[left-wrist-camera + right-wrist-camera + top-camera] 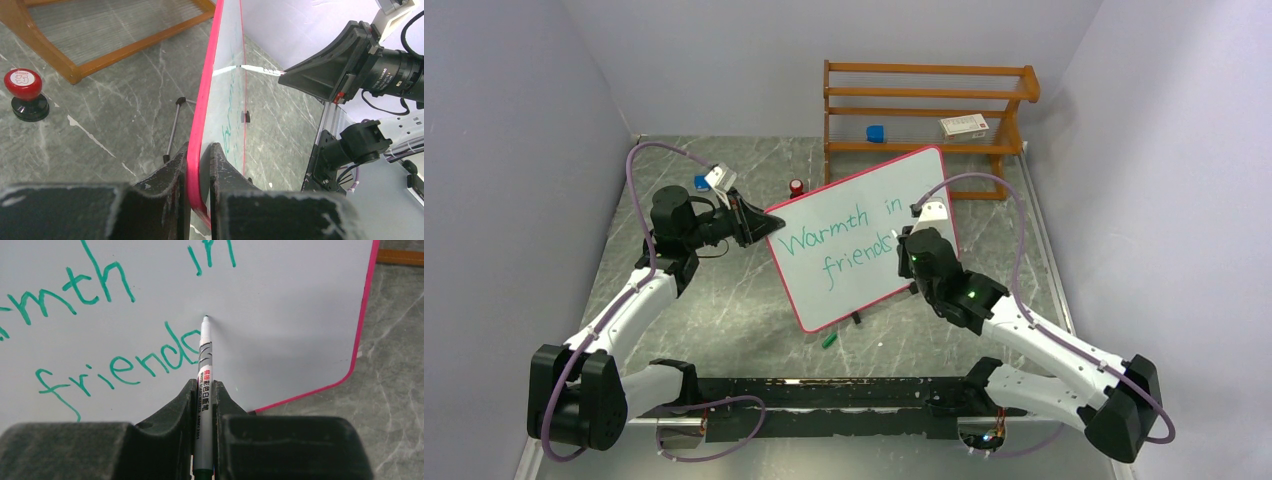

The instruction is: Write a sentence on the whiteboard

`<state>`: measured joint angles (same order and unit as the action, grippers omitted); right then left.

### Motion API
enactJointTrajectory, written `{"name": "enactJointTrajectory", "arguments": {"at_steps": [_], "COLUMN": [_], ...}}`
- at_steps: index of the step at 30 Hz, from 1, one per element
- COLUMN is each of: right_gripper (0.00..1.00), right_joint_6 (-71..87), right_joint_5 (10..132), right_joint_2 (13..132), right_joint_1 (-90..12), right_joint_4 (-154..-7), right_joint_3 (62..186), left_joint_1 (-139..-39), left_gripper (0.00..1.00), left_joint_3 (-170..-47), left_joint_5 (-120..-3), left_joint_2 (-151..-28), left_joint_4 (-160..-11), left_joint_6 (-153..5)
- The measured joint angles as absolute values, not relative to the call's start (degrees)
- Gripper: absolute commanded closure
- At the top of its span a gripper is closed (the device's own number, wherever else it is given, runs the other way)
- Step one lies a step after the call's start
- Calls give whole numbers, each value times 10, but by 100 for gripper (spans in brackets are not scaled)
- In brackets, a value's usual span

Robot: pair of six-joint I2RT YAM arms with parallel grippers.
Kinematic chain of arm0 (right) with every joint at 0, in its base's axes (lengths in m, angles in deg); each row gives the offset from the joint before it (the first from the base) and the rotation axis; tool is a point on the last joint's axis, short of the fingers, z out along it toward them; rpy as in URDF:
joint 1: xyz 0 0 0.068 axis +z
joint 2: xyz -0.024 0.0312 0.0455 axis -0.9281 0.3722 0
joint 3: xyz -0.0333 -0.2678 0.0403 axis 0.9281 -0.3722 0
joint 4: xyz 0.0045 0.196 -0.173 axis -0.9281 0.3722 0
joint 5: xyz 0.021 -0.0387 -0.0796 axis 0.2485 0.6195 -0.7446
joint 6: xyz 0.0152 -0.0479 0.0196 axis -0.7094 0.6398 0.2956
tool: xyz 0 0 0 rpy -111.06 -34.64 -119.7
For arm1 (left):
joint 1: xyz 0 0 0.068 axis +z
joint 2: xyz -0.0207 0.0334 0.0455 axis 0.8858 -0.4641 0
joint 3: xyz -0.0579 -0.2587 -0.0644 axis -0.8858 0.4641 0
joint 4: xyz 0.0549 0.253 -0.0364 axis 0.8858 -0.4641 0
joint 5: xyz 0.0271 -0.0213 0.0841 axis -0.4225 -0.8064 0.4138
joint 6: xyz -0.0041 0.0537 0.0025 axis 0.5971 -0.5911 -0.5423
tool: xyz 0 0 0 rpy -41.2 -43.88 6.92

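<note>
Left gripper (199, 148) is closed narrowly on the pink-red framed edge of the large, flat, glossy whiteboard (864, 195), one black finger on each face. Right gripper (205, 385) clamps a slim grey marker (204, 365) with a red label and a white nose. The marker's tip touches the board just above and right of the end of the green handwritten word "friends".

The whiteboard stands tilted up on the grey marbled tabletop (724, 310), between the two arms. It has rounded corners. Above the lower word it reads "Warmth in". In the top view the right wrist sits just right of the end of the lower line. From the left wrist view a thin metal prop leg (174, 125) shows behind the board.

Just behind the board's far corner stands an orange-brown wooden slatted rack (924, 100). A small blue block (875, 133) and a white card with a red mark (964, 125) sit on one shelf. A red-topped round stamp on a black base (26, 92) stands on the table beside the rack, near the board's upper left edge. A small green cap (829, 340) lies on the table just in front of the board's lower edge.
</note>
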<state>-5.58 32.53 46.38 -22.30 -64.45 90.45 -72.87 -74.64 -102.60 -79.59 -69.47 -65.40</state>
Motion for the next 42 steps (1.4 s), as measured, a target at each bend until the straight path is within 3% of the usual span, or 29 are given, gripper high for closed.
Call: {"name": "enactJointTrajectory", "arguments": {"at_steps": [42], "right_gripper": [100], "right_joint_6": [-86], "right_joint_5": [359], "right_joint_2": [457], "right_joint_1": [-235], "right_joint_4": [-599], "right_joint_3": [884], "left_joint_1": [-728], "left_gripper": [95], "left_joint_3": [-746], "left_joint_5": [-1026], "left_joint_2": [-796], "left_joint_4": [-695], "left_joint_6": [-654]}}
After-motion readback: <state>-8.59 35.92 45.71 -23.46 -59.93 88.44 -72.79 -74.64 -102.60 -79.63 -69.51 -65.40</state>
